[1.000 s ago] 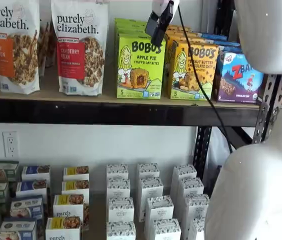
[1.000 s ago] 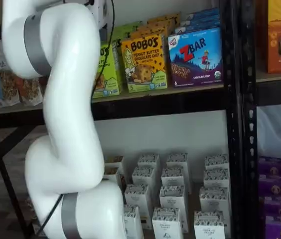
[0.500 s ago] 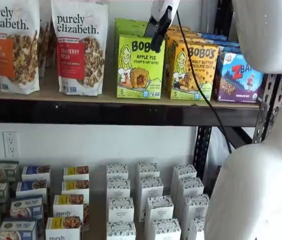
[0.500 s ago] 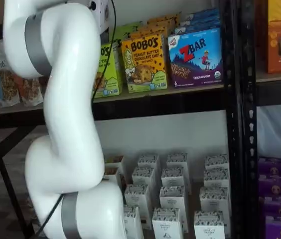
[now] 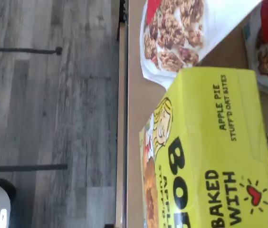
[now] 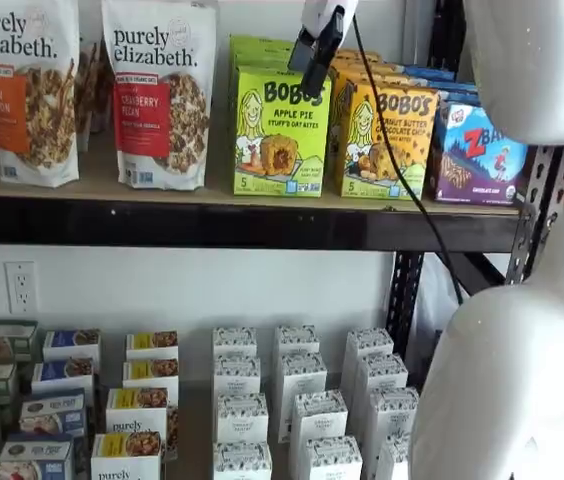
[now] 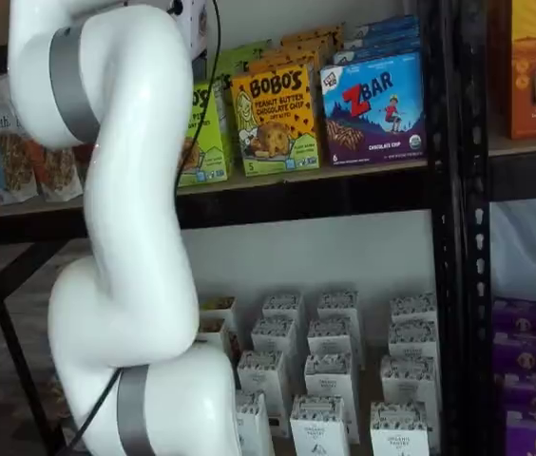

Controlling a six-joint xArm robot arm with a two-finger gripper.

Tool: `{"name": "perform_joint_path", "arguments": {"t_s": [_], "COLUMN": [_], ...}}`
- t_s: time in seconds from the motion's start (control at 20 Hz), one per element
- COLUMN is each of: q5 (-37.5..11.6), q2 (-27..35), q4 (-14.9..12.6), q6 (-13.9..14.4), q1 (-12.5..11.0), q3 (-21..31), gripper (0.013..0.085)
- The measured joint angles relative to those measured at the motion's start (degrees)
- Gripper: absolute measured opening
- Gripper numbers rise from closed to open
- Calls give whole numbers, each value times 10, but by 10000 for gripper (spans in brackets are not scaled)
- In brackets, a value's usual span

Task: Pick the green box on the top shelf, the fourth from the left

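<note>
The green box [image 6: 280, 130], a lime-green "BOBO'S APPLE PIE" carton, stands upright on the top shelf [image 6: 212, 225] at the front of a row of like cartons. In a shelf view the arm hides the left part of it [image 7: 206, 133]. My gripper [image 6: 312, 75] hangs from the view's top edge, its black fingers side-on over the box's upper right corner, so I cannot tell whether there is a gap. The wrist view looks close down on the box's lid and front [image 5: 210, 152] and on the tan shelf board [image 5: 134, 118].
Granola bags [image 6: 160, 95] stand left of the green box and a yellow-orange Bobo's carton [image 6: 387, 140] right of it, then a blue ZBar box [image 6: 477, 155]. Small white boxes [image 6: 302, 400] fill the lower shelf. My white arm [image 7: 125, 237] stands before the shelves.
The gripper's fingers have shifted slightly up and down at the green box's upper right corner. The box has not moved.
</note>
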Motion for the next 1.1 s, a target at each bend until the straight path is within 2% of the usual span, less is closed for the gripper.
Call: {"name": "perform_joint_path", "arguments": {"t_s": [0.85, 1.1], "q5": [-22, -35], "q2": [-5, -9], "q4": [-46, -50], "q6": [7, 10], "q1": [21, 26], "q3": [33, 46], "gripper": [850, 850]}}
